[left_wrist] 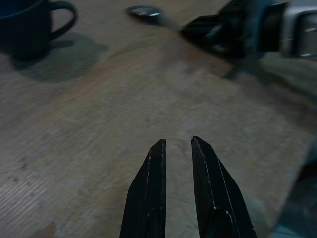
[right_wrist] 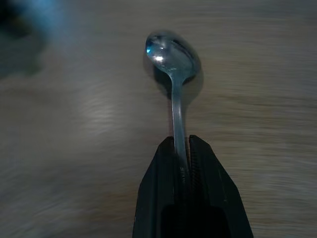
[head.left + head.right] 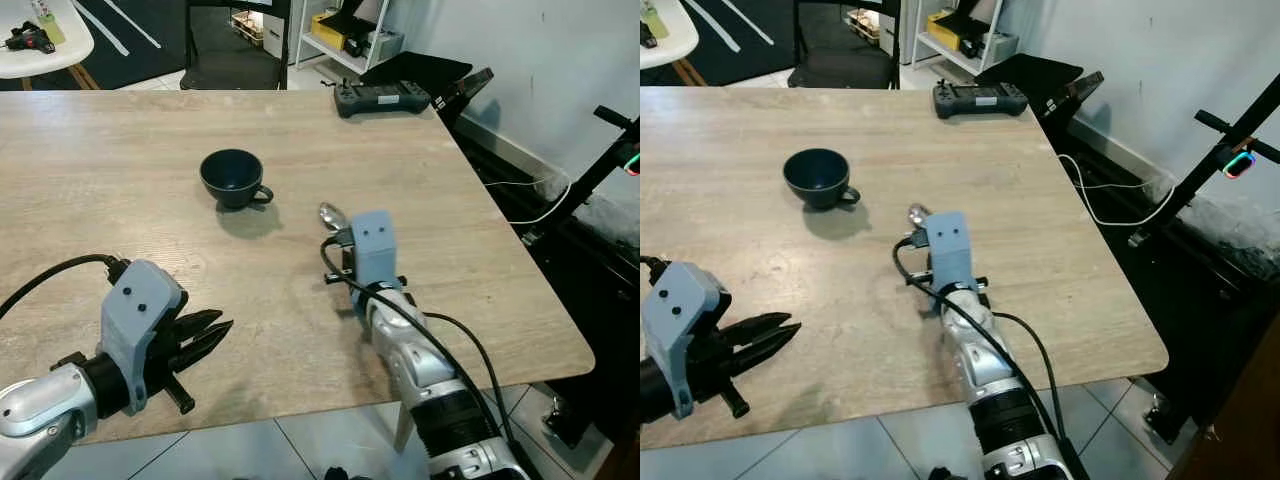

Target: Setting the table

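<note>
A shiny metal spoon point(image 2: 173, 59) is pinched by the right gripper point(image 2: 182, 148) (bowl pointing ahead); the dark blue ceramic cup point(image 3: 232, 178) is seen beyond. The left gripper point(image 1: 177, 146) is slightly parted.

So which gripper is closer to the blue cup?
Right. The right gripper, shut on the spoon, sits just beside the cup toward the robot's right. The left gripper hovers near the table's front edge, farther away.

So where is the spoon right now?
The spoon is gripped by its handle in the right hand, low over the table, right of the cup.
</note>
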`<state>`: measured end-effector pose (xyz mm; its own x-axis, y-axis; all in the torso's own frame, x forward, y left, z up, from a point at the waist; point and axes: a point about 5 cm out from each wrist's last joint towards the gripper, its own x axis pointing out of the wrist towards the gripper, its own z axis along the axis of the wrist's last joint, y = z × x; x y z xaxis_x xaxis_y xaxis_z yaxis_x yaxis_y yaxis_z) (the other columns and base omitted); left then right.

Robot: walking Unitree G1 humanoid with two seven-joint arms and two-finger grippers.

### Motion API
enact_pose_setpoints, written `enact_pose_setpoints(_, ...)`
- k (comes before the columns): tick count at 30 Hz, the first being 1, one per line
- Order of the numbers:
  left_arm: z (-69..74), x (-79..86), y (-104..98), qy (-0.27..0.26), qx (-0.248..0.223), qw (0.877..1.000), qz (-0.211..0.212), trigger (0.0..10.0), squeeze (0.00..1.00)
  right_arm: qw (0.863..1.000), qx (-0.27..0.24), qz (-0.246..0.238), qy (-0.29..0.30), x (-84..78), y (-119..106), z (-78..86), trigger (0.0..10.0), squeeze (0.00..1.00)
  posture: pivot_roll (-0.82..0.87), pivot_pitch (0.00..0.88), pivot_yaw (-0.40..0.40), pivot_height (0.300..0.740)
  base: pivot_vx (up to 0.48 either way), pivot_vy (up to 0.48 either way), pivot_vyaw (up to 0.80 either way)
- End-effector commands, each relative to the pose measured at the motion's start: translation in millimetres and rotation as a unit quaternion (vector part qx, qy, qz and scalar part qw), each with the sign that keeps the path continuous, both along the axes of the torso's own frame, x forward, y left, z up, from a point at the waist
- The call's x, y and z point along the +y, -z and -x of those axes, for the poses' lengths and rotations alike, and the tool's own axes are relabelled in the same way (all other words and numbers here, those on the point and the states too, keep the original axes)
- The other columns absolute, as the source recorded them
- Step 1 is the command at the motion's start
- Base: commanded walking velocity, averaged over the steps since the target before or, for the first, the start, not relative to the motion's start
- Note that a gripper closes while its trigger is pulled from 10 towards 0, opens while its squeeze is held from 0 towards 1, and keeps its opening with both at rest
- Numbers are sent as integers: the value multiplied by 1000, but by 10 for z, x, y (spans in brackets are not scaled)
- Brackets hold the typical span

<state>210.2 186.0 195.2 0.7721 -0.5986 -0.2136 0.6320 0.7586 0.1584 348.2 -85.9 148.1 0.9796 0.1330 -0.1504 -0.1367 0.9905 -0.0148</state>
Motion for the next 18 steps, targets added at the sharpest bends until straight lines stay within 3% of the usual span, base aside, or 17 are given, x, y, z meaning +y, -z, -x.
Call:
enact_pose_setpoints(1,-66,-14,46,-25,-6,1000,9,10000,0,998,-35,-42,40,-179,-124,-14,10000,0,128,142,-7,740,0,0,0)
enact_pose_setpoints(2,-139,-20,42,-52,-19,998,21,10000,0,992,-76,-76,60,-270,-295,-29,10000,0,128,142,-7,740,0,0,0)
enact_pose_setpoints(8,-358,-163,59,-108,-43,991,63,10000,0,970,-167,-123,123,-583,-663,2,10000,0,115,138,-4,740,0,0,0)
enact_pose_setpoints(11,-446,-274,56,-113,-47,989,82,10000,0,964,-184,-133,141,-692,-721,23,10000,0,112,136,-2,740,0,0,0)
enact_pose_setpoints(14,-493,-331,58,-112,-50,989,81,10000,0,966,-180,-124,140,-693,-702,28,10000,0,99,128,8,740,0,0,0)
enact_pose_setpoints(18,-566,-393,49,-110,-54,989,83,10000,0,978,-143,-101,116,-621,-552,35,10000,0,93,123,15,740,0,0,0)
